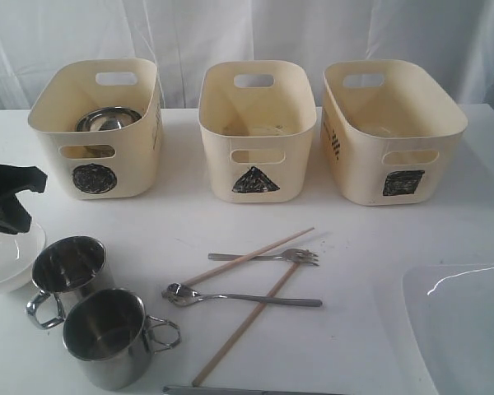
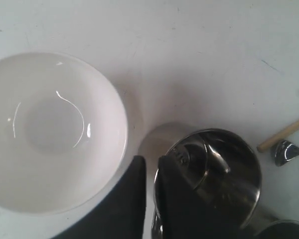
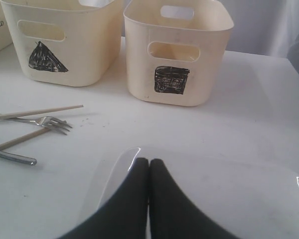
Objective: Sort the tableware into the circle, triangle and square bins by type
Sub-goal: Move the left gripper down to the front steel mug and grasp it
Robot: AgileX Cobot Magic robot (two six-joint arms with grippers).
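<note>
Cream plastic tubs stand in a row across the upper part of the exterior view on the white desk (image 1: 370,239): the circle bin (image 1: 95,144) at upper left with a steel dish (image 1: 107,120) inside, the triangle bin (image 1: 257,140) in the middle and the square bin (image 1: 393,144) at upper right. At lower left, the first steel mug (image 1: 66,265) and the second steel mug (image 1: 107,337) stand close together, just beside the small white bowl (image 1: 4,263) at the left edge. The fork (image 1: 267,257), the spoon (image 1: 230,297), the upper chopstick (image 1: 292,238) and the lower chopstick (image 1: 230,342) lie crossed in the lower centre. The white plate (image 1: 469,329) fills the lower right corner. The left claw (image 2: 150,164) hovers over the bowl's rim and a mug, its fingers slightly parted with nothing between them. The right claw (image 3: 148,167) hangs above the plate, fingers pressed together, empty.
</note>
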